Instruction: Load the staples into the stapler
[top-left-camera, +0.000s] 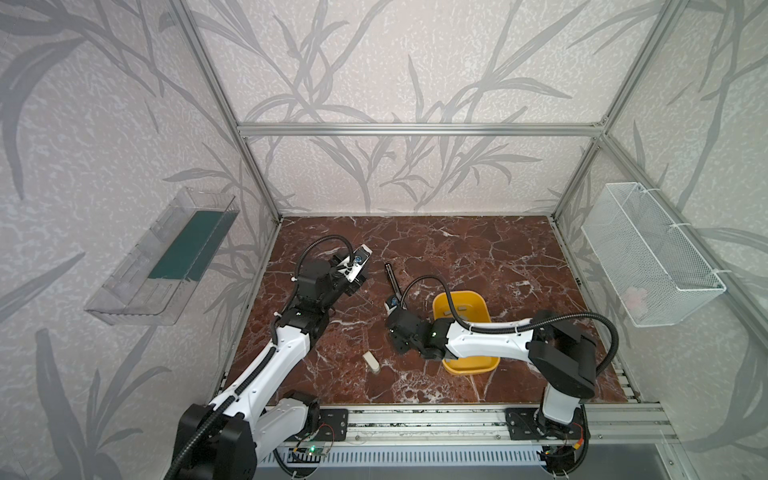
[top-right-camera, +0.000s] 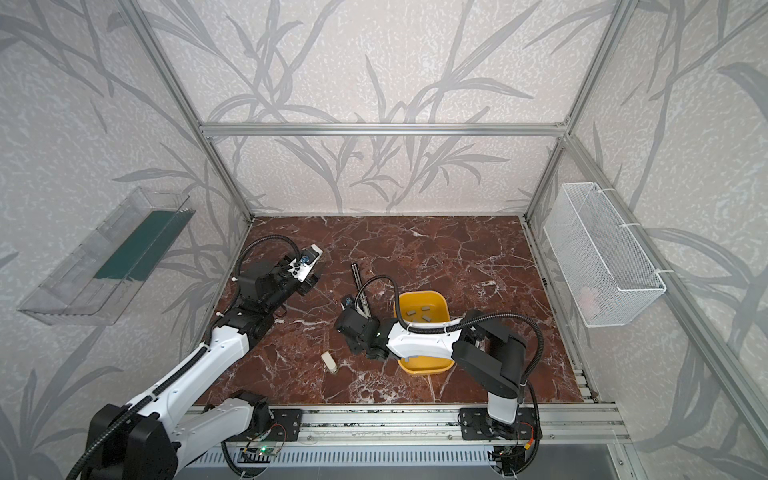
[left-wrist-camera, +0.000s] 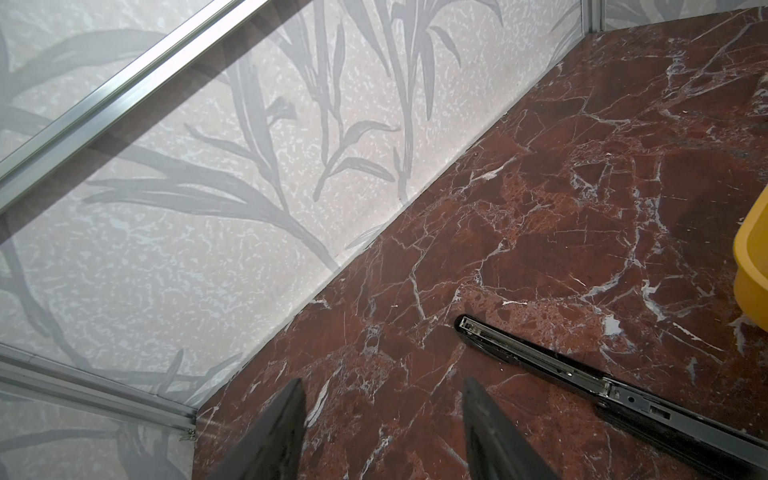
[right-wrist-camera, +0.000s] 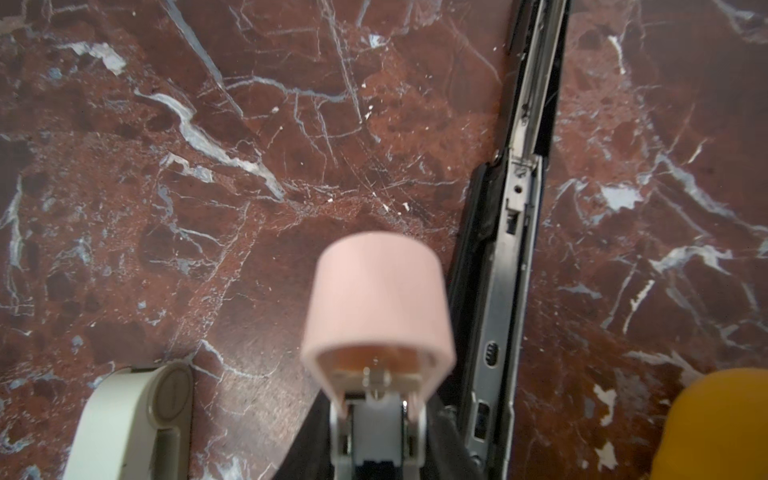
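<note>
While the right gripper (right-wrist-camera: 378, 436) clamps a pink stapler (right-wrist-camera: 376, 299), the staples (top-right-camera: 424, 308) lie in the yellow tray (top-right-camera: 419, 295) at its 3 o'clock. The opened black stapler (top-right-camera: 356, 276) lies at 12, the left gripper (left-wrist-camera: 382, 386) stands released at 10, and open marble tabletop (top-left-camera: 457, 249) runs beyond to the back wall.

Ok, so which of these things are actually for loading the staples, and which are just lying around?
For the job:
- staples in the yellow tub
- pink stapler, held by the right gripper

Probably just lying about:
- cream stapler
- black stapler, opened flat
- wire basket
- clear shelf
</note>
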